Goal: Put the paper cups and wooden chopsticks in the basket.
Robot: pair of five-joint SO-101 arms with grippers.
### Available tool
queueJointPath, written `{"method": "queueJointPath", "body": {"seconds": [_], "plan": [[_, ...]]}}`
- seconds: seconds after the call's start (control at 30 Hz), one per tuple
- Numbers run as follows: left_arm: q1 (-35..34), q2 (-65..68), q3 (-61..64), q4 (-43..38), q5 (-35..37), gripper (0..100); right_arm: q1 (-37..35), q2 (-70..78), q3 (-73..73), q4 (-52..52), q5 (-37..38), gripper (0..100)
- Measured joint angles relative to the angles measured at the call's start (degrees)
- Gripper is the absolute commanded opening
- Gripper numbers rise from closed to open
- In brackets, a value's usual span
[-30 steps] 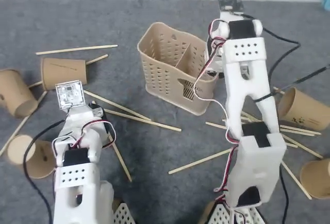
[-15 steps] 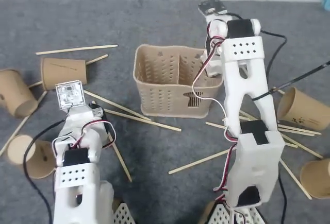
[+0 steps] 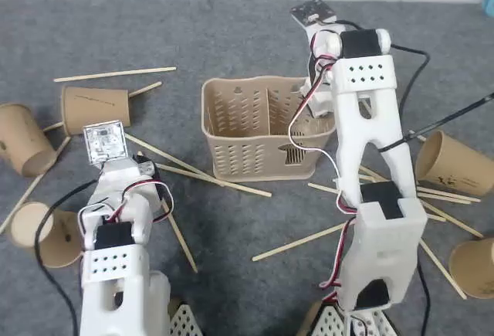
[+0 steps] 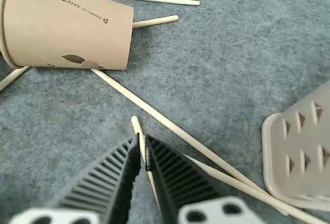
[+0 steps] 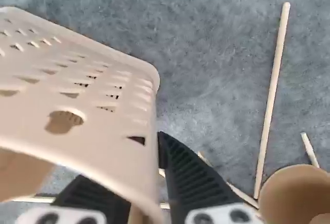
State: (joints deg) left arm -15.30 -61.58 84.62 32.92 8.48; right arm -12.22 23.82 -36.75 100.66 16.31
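The beige slotted basket (image 3: pixel 258 129) stands upright in the middle of the grey mat. My right gripper (image 3: pixel 317 110) (image 5: pixel 148 158) is shut on the wall at its right end, with one black finger (image 5: pixel 188 175) outside that wall. My left gripper (image 4: pixel 143 154) is low over the mat at the left, shut above a wooden chopstick (image 4: pixel 136 127) (image 3: pixel 182 241). A paper cup (image 4: pixel 62 26) (image 3: pixel 94 108) lies on its side just beyond it. More cups lie at the left (image 3: pixel 21 139) (image 3: pixel 38 232) and at the right (image 3: pixel 451 164) (image 3: pixel 472 266).
Loose chopsticks lie scattered: one at the far left (image 3: pixel 116 74), a long pair running towards the basket's base (image 3: pixel 212 180), and several crossing to the right of the right arm (image 3: pixel 301 241). A chopstick (image 5: pixel 272 100) and a cup (image 5: pixel 294 193) lie beside the basket.
The basket, tilted and turned a second ago, has swung round and now stands upright and square, held by my right gripper. My left arm has kept still.
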Motion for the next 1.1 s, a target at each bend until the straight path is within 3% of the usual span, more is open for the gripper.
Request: {"method": "queueJointPath", "body": {"seconds": [0.2, 0.27, 0.47, 0.7, 0.9, 1.0, 1.1], "plan": [[0.0, 0.0, 0.0, 0.0, 0.0, 1, -0.1, -4.8, 0.6, 0.0, -4.0, 24.3], [0.0, 0.0, 0.0, 0.0, 0.0, 1, 0.1, -7.5, 0.6, 0.0, -4.7, 27.5], [0.0, 0.0, 0.0, 0.0, 0.0, 1, -0.3, -14.4, 1.8, 0.0, -5.4, 23.9], [0.0, 0.0, 0.0, 0.0, 0.0, 1, 1.2, -23.0, 14.2, 0.0, -5.5, 18.6], [0.0, 0.0, 0.0, 0.0, 0.0, 1, 13.7, -35.5, 22.4, 0.0, -4.8, 9.7], [0.0, 0.0, 0.0, 0.0, 0.0, 1, 23.3, -41.2, 27.1, 0.0, 0.4, 1.1], [0.0, 0.0, 0.0, 0.0, 0.0, 1, 32.2, -44.0, 33.0, 0.0, 7.1, 1.9]]}}
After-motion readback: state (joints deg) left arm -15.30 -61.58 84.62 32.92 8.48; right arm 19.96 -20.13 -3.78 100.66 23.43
